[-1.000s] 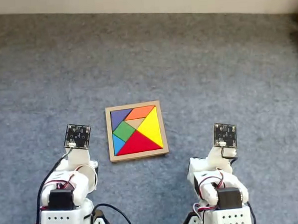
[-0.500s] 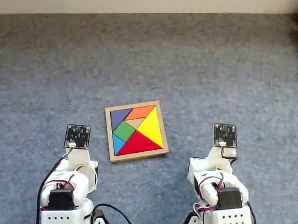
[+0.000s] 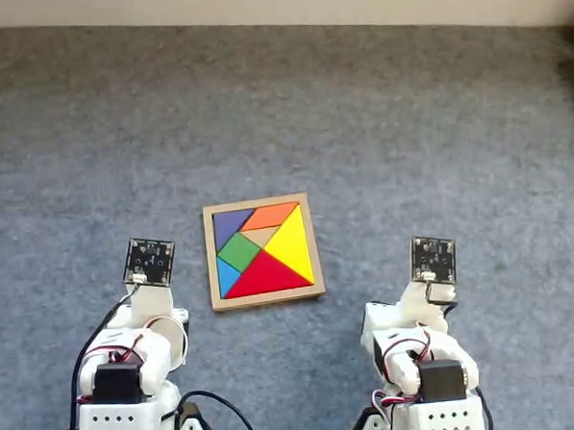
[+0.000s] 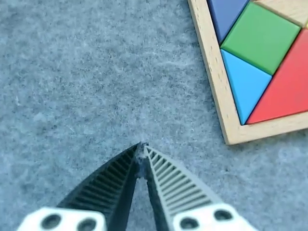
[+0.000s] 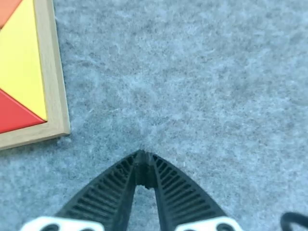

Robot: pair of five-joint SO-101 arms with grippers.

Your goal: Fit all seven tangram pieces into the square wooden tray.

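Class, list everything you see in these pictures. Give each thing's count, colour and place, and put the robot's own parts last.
wooden tray: one, pale wood, on the carpet between the two arms.
tangram pieces: seven, all lying inside the tray: dark blue triangle, orange parallelogram, tan triangle, green square, light blue triangle, red triangle, yellow triangle.
carpet: one, grey, under everything.
left gripper: one, black, shut, over bare carpet near a tray corner.
right gripper: one, black, shut, over bare carpet near another tray corner.
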